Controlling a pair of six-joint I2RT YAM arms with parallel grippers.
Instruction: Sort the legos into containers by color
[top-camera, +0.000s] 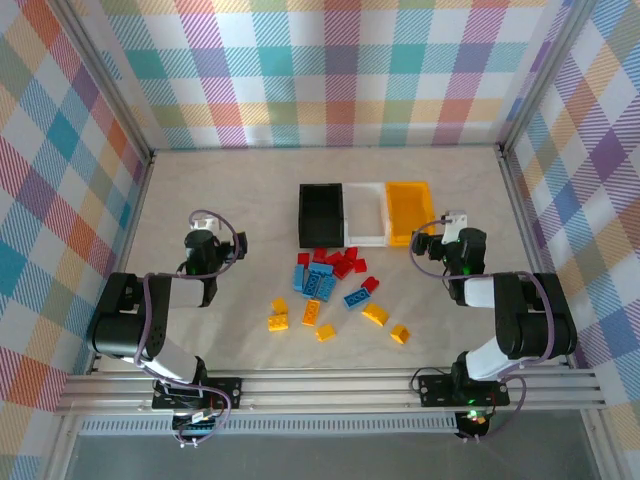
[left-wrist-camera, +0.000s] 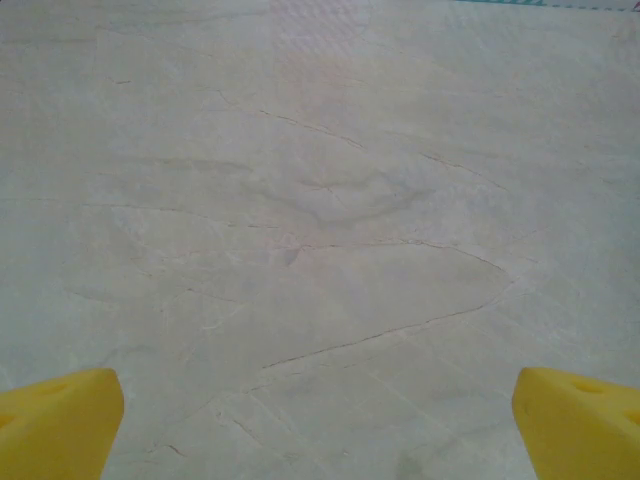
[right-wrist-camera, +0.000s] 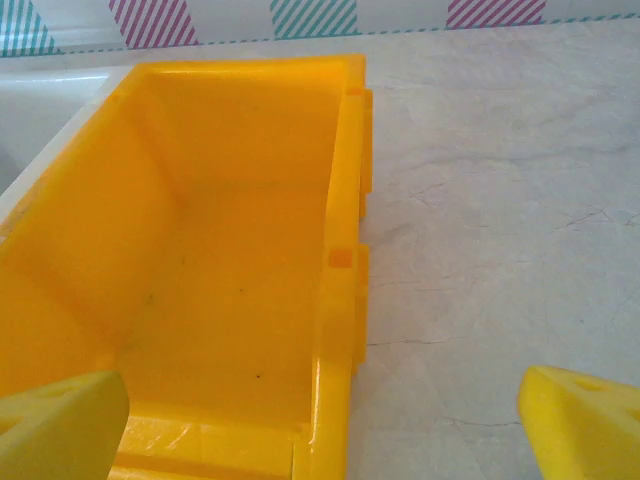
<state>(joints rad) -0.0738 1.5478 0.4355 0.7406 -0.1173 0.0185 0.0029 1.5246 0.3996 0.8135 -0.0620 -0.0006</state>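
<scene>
Lot: sorting table, as it stands, listed near to far.

1. Yellow-orange legos (top-camera: 375, 314): about six, loose on the table (top-camera: 230, 190), strung left to right in the nearest row. Some lie toward the left arm, two toward the right.
2. Blue legos (top-camera: 318, 283): a small cluster just beyond, centre, with one more set to its right among the yellow.
3. Red legos (top-camera: 341, 263): farthest of the heap, bunched just near the front walls of the bins, one stray to the right.
4. Left gripper (top-camera: 204, 236) (left-wrist-camera: 320, 430): jaws wide, nothing between them, bare tabletop ahead. The whole heap lies to its right, well apart.
5. Right gripper (top-camera: 446, 233) (right-wrist-camera: 320, 430): jaws wide, holding nothing, poised at the near right corner of the yellow-orange bin (right-wrist-camera: 340, 260). The heap lies to its left and mostly nearer than its tips.
6. Containers, one row, long sides running near to far: black bin (top-camera: 303, 215) left, white bin (top-camera: 366, 238) middle, the yellow-orange one right. All look empty from above.

Assessment: sorting not begun. The heap sits between the arms, slightly closer to the right one, which also stands beside the yellow-orange bin. It looks the handier arm for the yellow pieces on its side, but must draw back nearward and leftward to reach them
</scene>
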